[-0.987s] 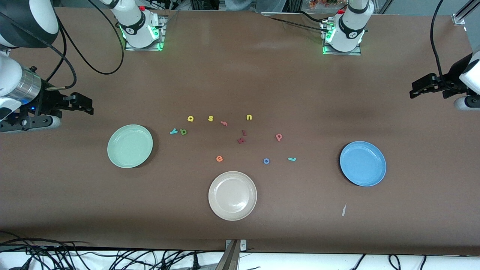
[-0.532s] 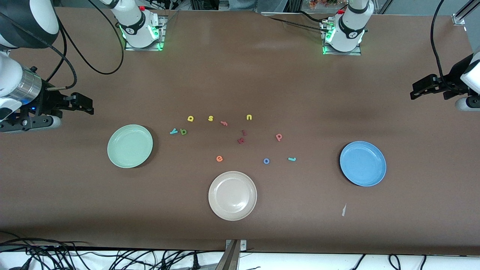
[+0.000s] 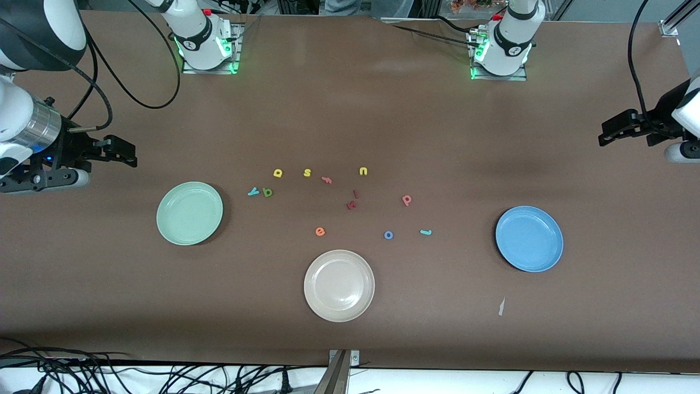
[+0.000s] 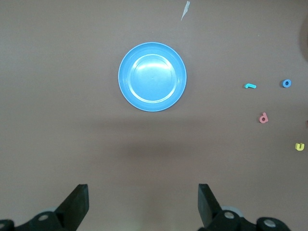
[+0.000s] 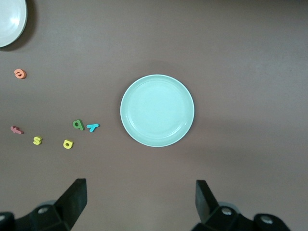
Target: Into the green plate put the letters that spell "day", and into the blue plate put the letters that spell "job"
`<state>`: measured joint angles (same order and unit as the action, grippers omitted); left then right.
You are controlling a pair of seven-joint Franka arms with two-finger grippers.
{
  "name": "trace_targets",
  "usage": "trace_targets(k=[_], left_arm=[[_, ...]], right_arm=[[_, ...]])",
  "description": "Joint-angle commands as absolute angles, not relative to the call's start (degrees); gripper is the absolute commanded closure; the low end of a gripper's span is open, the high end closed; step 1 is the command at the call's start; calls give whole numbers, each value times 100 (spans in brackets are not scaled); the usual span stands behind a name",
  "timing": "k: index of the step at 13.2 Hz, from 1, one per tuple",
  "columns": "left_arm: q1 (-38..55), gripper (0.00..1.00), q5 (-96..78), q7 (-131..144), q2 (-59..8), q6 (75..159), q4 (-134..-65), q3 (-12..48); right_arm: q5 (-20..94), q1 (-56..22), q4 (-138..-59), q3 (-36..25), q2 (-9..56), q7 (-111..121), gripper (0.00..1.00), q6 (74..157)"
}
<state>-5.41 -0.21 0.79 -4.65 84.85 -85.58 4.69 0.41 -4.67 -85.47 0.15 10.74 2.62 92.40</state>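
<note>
The green plate (image 3: 190,213) (image 5: 157,110) lies empty toward the right arm's end. Beside it lie the teal "y" (image 3: 253,191), the olive "b" (image 3: 267,192) and, farther from the camera, the yellow "a" (image 3: 278,173). The blue plate (image 3: 529,238) (image 4: 152,77) lies empty toward the left arm's end. The teal "j" (image 3: 426,232), blue "o" (image 3: 388,235) and pink "d" (image 3: 407,200) lie between it and the table's middle. My right gripper (image 3: 127,153) (image 5: 140,199) hangs open high above bare table beside the green plate. My left gripper (image 3: 604,133) (image 4: 143,202) hangs open, high beside the blue plate.
A beige plate (image 3: 339,285) lies nearest the camera. An orange "e" (image 3: 320,231), yellow "s" (image 3: 307,173), yellow "u" (image 3: 363,171), salmon "f" (image 3: 327,179) and two dark red letters (image 3: 351,205) are scattered mid-table. A paper scrap (image 3: 501,306) lies near the blue plate.
The left gripper has drifted very slightly toward its end of the table. The right arm, the letters and the plates have not moved.
</note>
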Motion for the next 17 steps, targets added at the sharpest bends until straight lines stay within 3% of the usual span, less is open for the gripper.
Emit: trace_targets(k=[1, 17], left_arm=[[-545, 0, 105, 114, -475, 8517, -8525, 483], [-545, 0, 114, 114, -519, 8534, -8534, 483]], right_arm=[[158, -439, -8596, 9, 1002, 343, 0, 9167], [158, -448, -8710, 18, 1028, 343, 0, 9343]])
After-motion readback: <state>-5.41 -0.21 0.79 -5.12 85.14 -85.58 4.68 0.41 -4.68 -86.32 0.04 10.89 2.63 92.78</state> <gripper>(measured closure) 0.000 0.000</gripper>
